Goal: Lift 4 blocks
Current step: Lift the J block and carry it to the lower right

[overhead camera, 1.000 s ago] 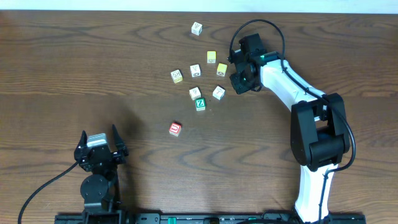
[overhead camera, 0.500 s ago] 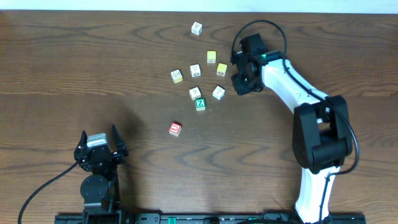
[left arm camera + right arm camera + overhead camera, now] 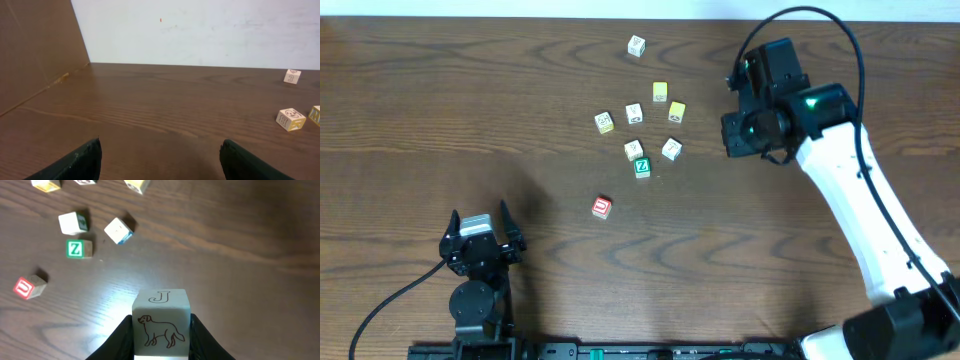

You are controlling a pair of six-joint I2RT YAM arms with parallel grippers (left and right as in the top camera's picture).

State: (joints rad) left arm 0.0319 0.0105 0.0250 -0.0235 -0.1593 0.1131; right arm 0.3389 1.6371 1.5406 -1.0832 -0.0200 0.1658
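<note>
- A dark wooden table [image 3: 420, 120] is seen from above, with nine small letter cubes scattered near the centre, toward its far edge.
- The green Z block [image 3: 641, 167] lies on the near side of that cluster, flat on the wood, with its white Z facing up.
- A white block [image 3: 633, 149] sits just behind it, with a small gap between them. A second white block [image 3: 671, 149] lies just to the right, turned at an angle.
- The red block [image 3: 602, 207] lies alone on the table, nearer the robot and apart from the cluster.
- Farther back are a yellow cube [image 3: 660, 91], a second yellow cube [image 3: 677, 111], a pale cube [image 3: 634, 113] and a yellow-sided cube [image 3: 604, 122]. A lone far cube [image 3: 636, 45] sits beyond them.
- A brown cardboard panel [image 3: 30, 50] stands along one side of the table in the left wrist view.
- The right gripper [image 3: 161, 330] hangs above the table to the right of the cluster, apart from every loose cube.
- It is clamped on the J block [image 3: 161, 311], with a black finger [image 3: 117, 340] pressed against each side. The cube's white top carries a J and its front face a line drawing of a dog. From above, the gripper hides this cube.
- The left gripper [image 3: 480, 232] sits at the near left of the table, well away from the cubes. Its fingers are spread wide with nothing between them.
</note>
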